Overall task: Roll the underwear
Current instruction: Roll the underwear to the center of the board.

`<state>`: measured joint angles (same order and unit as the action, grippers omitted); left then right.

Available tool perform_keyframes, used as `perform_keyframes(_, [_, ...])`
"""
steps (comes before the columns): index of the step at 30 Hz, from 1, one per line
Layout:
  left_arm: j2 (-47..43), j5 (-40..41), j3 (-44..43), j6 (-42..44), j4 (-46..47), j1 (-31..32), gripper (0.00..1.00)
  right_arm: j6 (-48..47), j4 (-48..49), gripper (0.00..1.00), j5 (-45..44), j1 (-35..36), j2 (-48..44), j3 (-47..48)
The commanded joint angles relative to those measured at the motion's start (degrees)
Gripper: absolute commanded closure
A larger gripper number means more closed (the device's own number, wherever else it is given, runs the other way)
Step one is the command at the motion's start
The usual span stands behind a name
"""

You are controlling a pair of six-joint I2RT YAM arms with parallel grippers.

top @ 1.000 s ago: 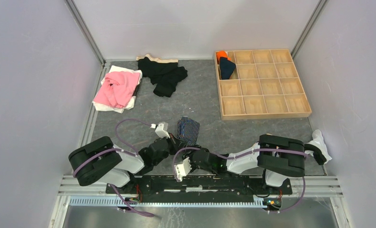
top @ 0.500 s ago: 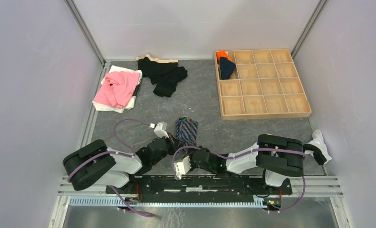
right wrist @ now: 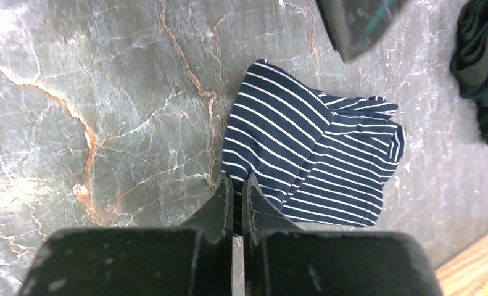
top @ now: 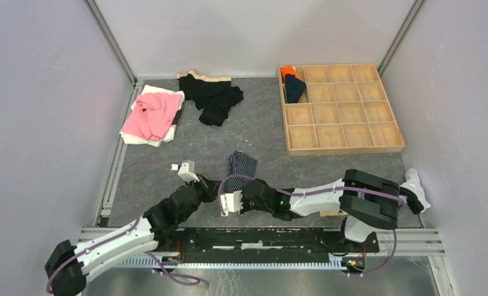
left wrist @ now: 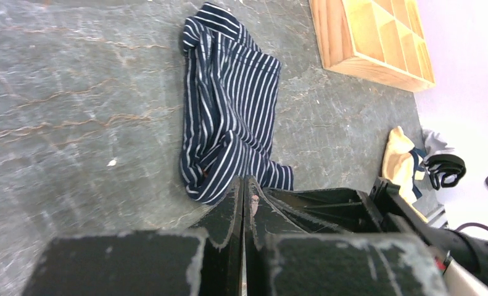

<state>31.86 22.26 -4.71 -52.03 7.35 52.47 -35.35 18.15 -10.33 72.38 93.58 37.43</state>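
Navy striped brief [top: 242,168], one item, is lying at the near centre of the bench [top: 167,154]. One end effector is meeting its near edge. The right end effector [right wrist: 234,179] is pinching the cloth. The left end effector [left wrist: 242,180] is hovering fully closed near it, holding nothing.
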Motion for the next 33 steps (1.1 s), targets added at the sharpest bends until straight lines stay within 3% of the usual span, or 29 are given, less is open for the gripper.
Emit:
perform_keyframes(1, [-8.61,4.35,0.85,-1.05,-14.25,-0.34,0.98,7.77,-4.28,1.00,11.83,-1.83,-2.32,1.97])
perform_keyframes(6, [-12.64,2.17,0.50,0.23,-16.35,-0.29,0.98,13.24,-2.77,1.00,21.57,-4.93,-4.23,1.20])
perform_keyframes(17, [-6.65,-6.25,-2.23,6.45,-9.60,-0.31,0.98,25.34,3.77,1.00,42.35,-13.07,-4.06,-2.15])
perform_keyframes(22, [-7.32,-7.66,-3.56,6.94,-9.79,-0.28,0.98,33.13,11.69,1.00,50.41,-16.70,-2.26,-4.29])
perform_keyframes(33, [-7.89,-8.46,-6.79,8.50,-12.54,-0.33,0.98,48.38,17.58,1.00,58.91,-22.20,6.71,0.02])
